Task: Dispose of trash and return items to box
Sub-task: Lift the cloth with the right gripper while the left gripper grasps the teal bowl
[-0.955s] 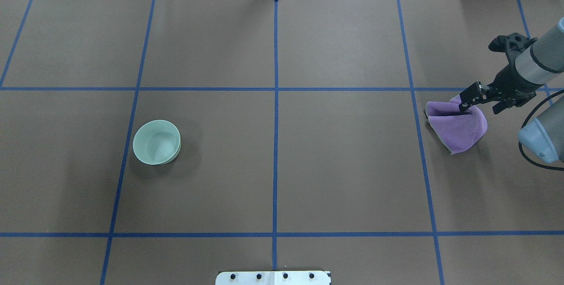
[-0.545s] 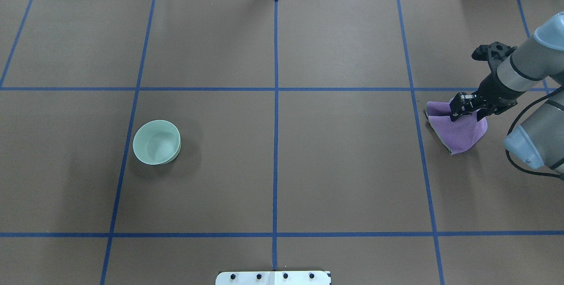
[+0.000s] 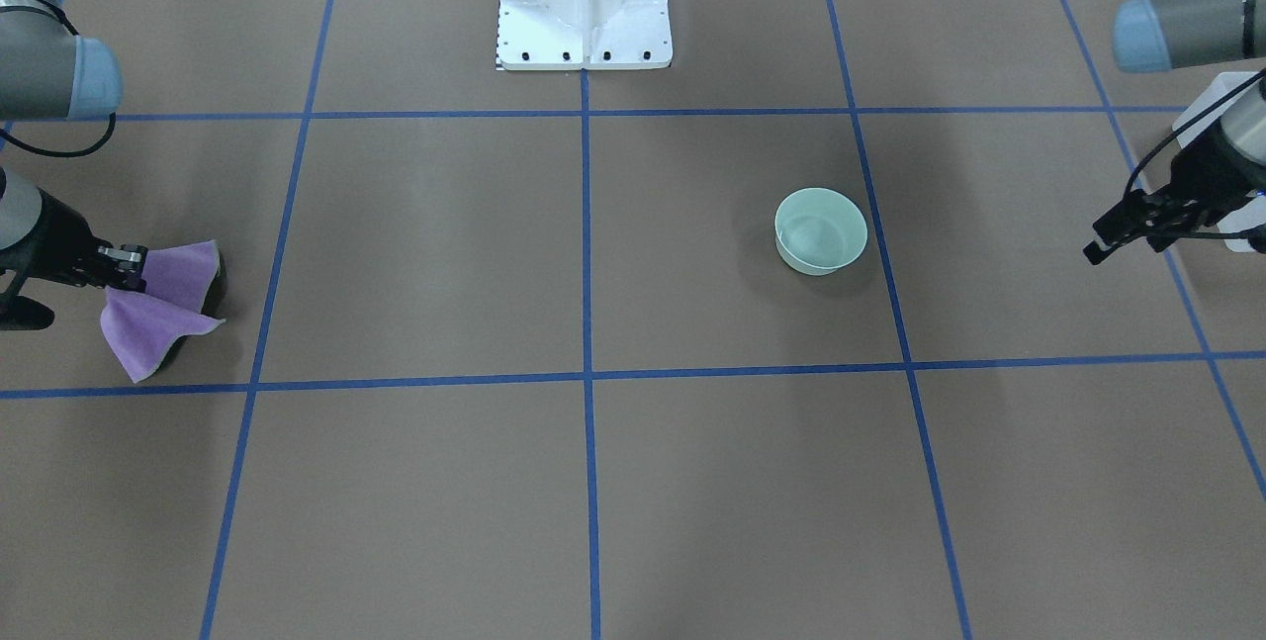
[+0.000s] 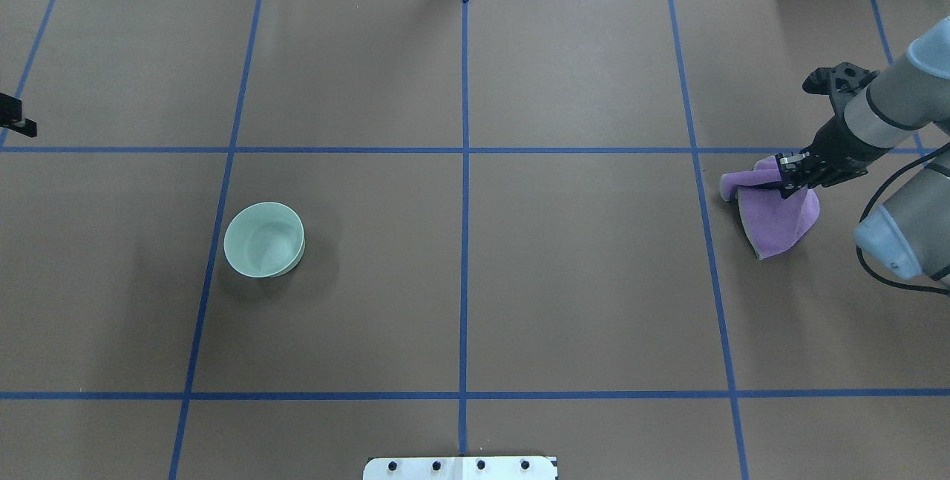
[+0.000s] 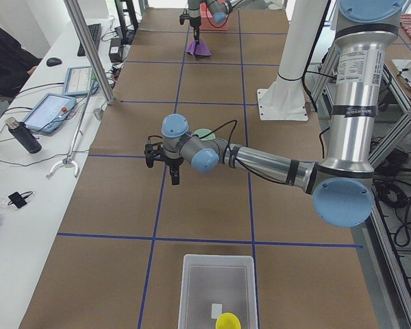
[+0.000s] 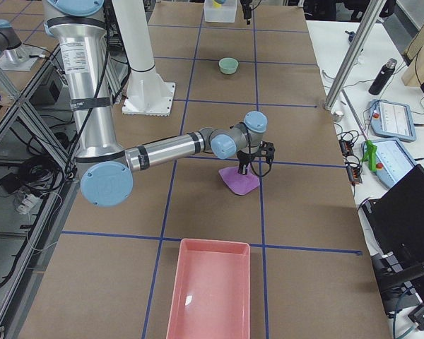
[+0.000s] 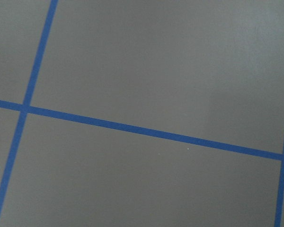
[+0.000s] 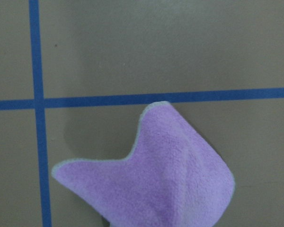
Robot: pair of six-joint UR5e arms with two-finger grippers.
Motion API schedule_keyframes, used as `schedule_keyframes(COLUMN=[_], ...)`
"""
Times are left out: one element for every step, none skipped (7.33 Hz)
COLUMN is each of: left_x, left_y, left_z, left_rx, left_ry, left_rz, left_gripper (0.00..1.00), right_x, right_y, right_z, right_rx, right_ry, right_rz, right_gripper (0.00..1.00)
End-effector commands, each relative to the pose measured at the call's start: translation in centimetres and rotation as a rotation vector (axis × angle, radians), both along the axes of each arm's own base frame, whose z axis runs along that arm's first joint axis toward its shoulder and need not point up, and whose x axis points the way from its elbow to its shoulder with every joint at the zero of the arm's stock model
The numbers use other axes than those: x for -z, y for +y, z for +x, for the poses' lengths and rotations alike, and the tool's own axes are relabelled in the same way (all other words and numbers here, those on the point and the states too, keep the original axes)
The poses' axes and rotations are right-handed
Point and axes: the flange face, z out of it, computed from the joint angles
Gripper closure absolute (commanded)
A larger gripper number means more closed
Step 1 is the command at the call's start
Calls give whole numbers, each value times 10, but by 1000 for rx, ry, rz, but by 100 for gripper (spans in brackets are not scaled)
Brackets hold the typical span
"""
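Note:
The mint-green bowl (image 4: 263, 239) stands upright and empty on the table's left half; it also shows in the front view (image 3: 821, 229). My right gripper (image 4: 787, 172) is shut on a purple cloth (image 4: 775, 217) at the far right and holds its peak up, with the lower edge on the table. The right wrist view shows the cloth (image 8: 151, 179) hanging below. My left gripper (image 3: 1098, 249) hovers empty, fingers apart, left of the bowl. The frosted box (image 5: 192, 288) lies at the table's left end with the yellow cup (image 5: 227, 321) inside.
A pink tray (image 6: 208, 289) lies at the table's right end, beyond the cloth. The white robot base plate (image 4: 460, 467) sits at the near middle edge. Blue tape lines grid the brown table. Laptops, a bottle and cables lie along the far side (image 5: 51, 113).
My right gripper closed on the purple cloth. My left gripper's tip has come into the overhead view at the left edge.

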Motion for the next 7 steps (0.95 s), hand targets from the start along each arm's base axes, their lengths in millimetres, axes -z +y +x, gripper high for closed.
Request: schedule_keyframes(left_x=[37,68,88,93,89,85,82], left_y=[19,19,32,44,61,75,81], left_z=[80,111,129,144,174,196,203], left_rx=[-6,-9,-27,-35,-48,-62,-72], left_ry=[82,129,157,148,112,91,85], left_rz=[-5,-26,-30,-9,17,23,18], left_gripper=[2,2,3,3,3,3,4], right_x=[3,1,3,4,5,5,5], right_y=[-15,-22,-29,-31,-32,-32,-33], right_z=[46,71,94,111,120,126,129], right_rx=[-88,-130,-171,-194,-206,-210,-212], right_ry=[0,-2,5,14,13,9,9], right_rz=[4,-2,-18,-31,-28,-26,-23], right_gripper=[100,100,100,100,100,100,100])
